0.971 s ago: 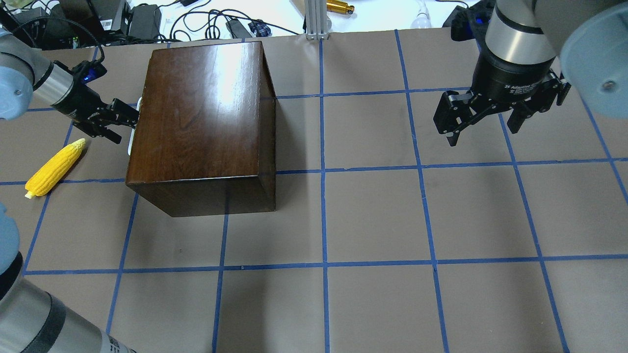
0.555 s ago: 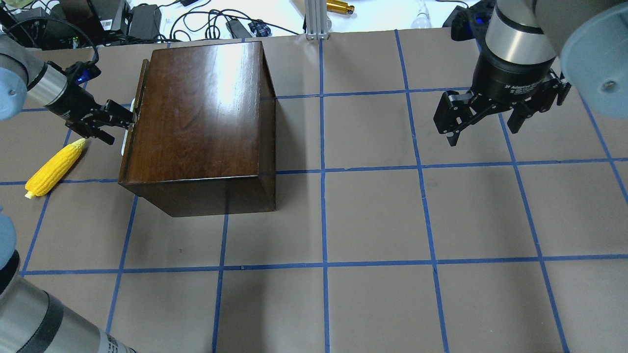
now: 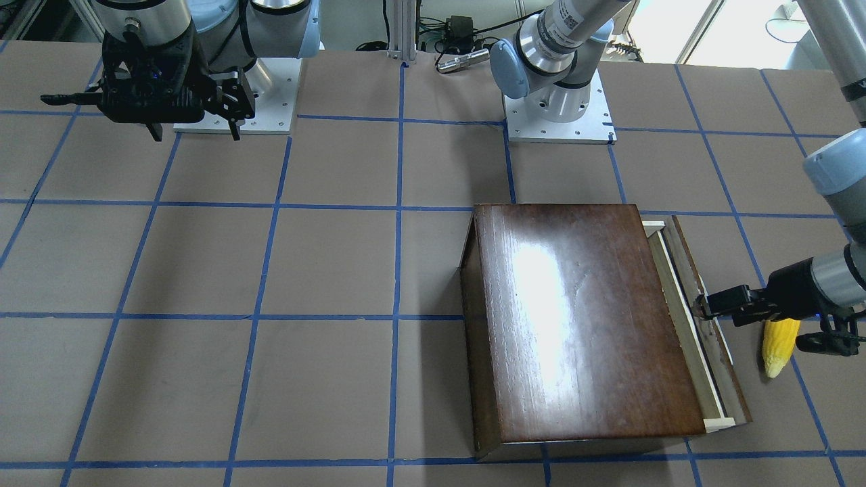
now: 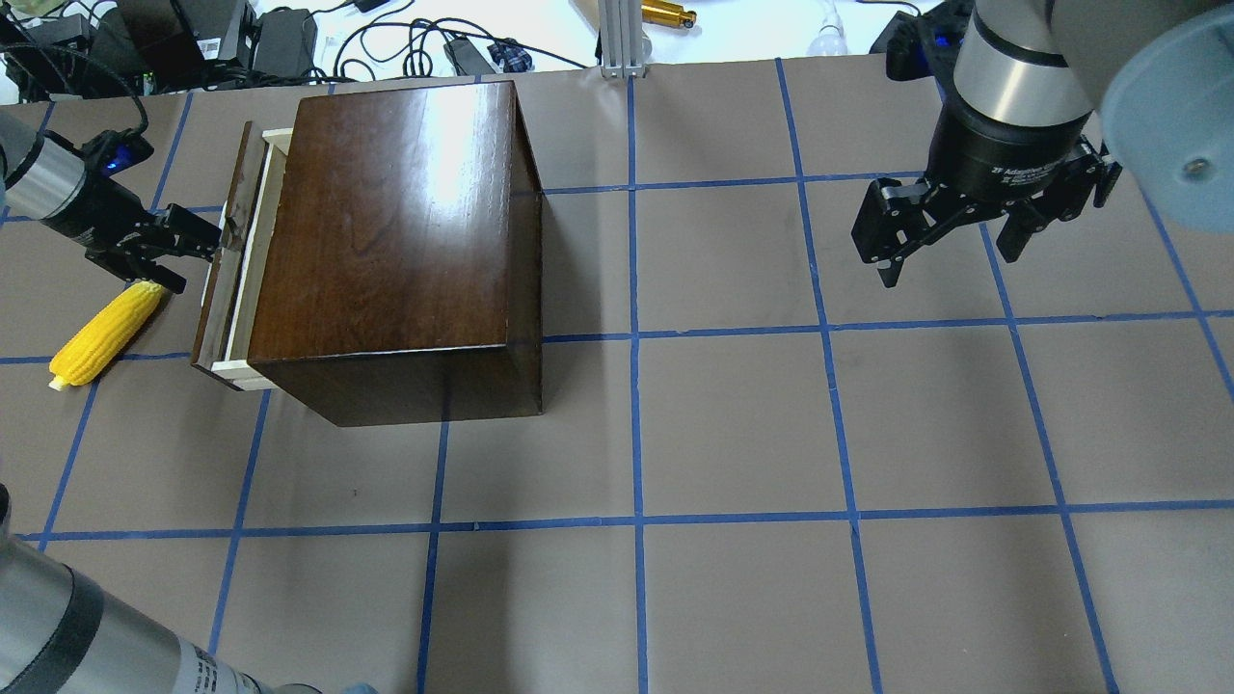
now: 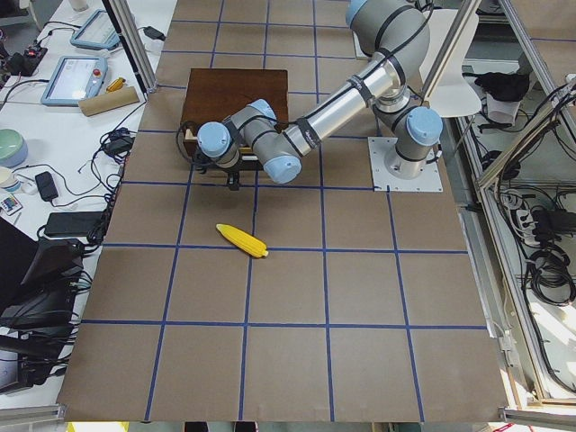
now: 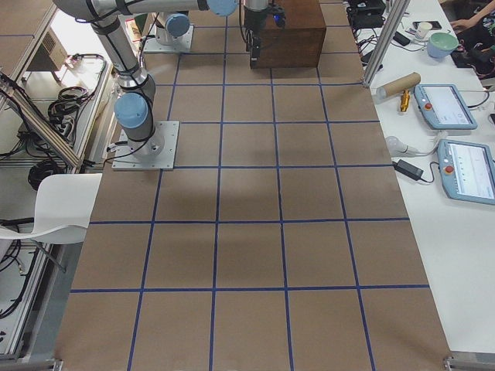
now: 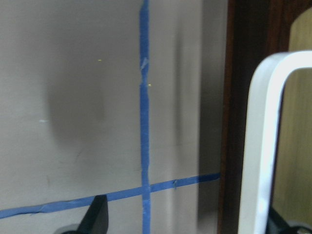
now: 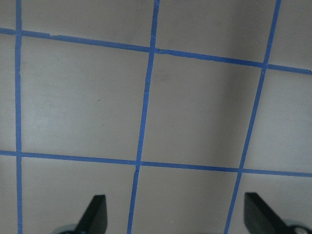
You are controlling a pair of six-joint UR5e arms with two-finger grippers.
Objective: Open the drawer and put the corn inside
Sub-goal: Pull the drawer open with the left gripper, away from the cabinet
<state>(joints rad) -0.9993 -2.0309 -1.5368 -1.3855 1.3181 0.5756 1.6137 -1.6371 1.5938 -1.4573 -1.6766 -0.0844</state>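
Observation:
The dark-brown wooden box stands on the table's left half. Its drawer is pulled partly out to the left and shows a strip of pale wood behind the dark front panel. My left gripper is open, with one finger hooked at the white pull. The other finger is apart from the pull. The yellow corn lies on the table just left of the drawer front, its tip below the left gripper; it also shows in the front view. My right gripper hangs open and empty above the far right.
Cables and power adapters lie beyond the far table edge, beside an aluminium post. The two robot bases are bolted at the table's robot side. Blue tape lines cross the brown tabletop.
The drawer has slid out to the left, and my left gripper has moved left with its pull, closer to the corn's tip. The right arm and the corn have not moved.

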